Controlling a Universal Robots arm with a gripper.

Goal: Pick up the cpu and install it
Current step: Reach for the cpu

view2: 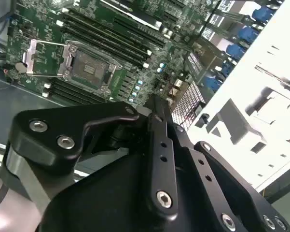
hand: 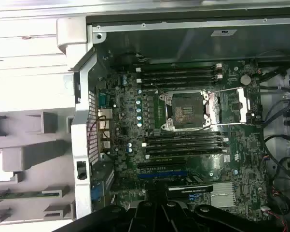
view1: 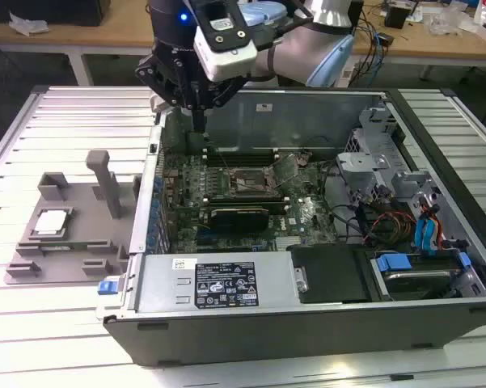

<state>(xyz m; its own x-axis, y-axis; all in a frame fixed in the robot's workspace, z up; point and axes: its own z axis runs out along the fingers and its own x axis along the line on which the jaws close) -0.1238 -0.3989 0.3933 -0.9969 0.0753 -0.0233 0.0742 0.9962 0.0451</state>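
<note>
The cpu (view1: pixel 51 221), a small silver square, lies flat in the grey plastic tray (view1: pixel 65 242) on the exterior view's left, outside the computer case. My gripper (view1: pixel 198 123) hangs above the case's back corner on that side, well apart from the cpu. Its fingers meet in one narrow tip, shut with nothing between them (view2: pixel 157 103). On the green motherboard the empty socket (hand: pixel 186 111) (view2: pixel 89 67) (view1: pixel 247 182) shows, with its metal load plate (hand: pixel 231 104) swung open beside it.
The open case (view1: pixel 307 307) holds memory slots (hand: pixel 183 76), a graphics card (view1: pixel 238 217), loose cables (view1: pixel 388 226) and blue-tabbed drive bays (view1: pixel 420 267). An upright grey post (view1: pixel 105 182) rises from the tray. Everything rests on a slatted metal table (view1: pixel 57 323).
</note>
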